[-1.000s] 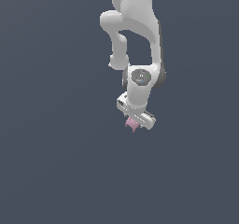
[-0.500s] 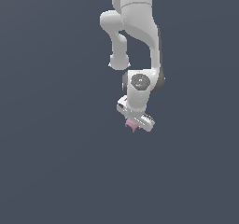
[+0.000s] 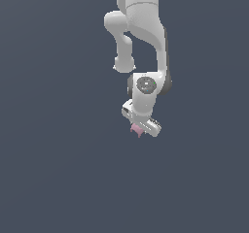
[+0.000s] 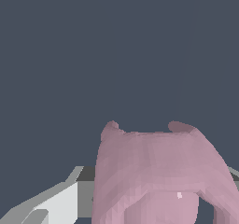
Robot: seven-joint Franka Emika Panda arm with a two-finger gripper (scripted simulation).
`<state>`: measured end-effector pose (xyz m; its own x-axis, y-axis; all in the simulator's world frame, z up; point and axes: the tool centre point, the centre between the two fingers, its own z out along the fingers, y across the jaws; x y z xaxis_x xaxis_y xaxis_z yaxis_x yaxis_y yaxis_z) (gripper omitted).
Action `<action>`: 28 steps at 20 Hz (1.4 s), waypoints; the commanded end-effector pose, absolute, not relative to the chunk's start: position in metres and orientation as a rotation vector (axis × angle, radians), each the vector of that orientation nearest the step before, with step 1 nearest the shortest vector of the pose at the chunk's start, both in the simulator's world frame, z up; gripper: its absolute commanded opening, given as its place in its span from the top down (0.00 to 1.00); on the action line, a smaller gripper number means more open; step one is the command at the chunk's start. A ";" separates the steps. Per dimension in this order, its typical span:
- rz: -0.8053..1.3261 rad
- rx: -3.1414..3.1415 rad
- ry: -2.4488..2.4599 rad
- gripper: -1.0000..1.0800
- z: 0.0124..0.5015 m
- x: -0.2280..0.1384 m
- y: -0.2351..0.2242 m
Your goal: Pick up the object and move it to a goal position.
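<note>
No readable text, labels, brands, numbers or signs anywhere in exterior or wrist view.

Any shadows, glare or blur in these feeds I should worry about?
Exterior view: flat, even lighting, no cast shadows or glare; the pink object is tiny under the gripper. Wrist view: sharp, but the object fills the near field, with blocky render edges.

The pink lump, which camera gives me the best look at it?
The wrist view: there the pink lump fills much of the picture, showing its pale surface and two stubby bumps, with a grey finger beside it. The exterior view shows only a tiny pink speck under the gripper, but places it below the arm.
</note>
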<state>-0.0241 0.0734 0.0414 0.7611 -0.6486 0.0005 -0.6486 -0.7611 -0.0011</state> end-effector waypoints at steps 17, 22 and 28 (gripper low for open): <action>-0.001 -2.946 1.086 1.00 0.145 -0.019 0.023; 0.000 -2.946 1.087 1.00 0.200 -0.016 -0.005; 0.000 -2.946 1.088 1.00 0.266 -0.011 -0.036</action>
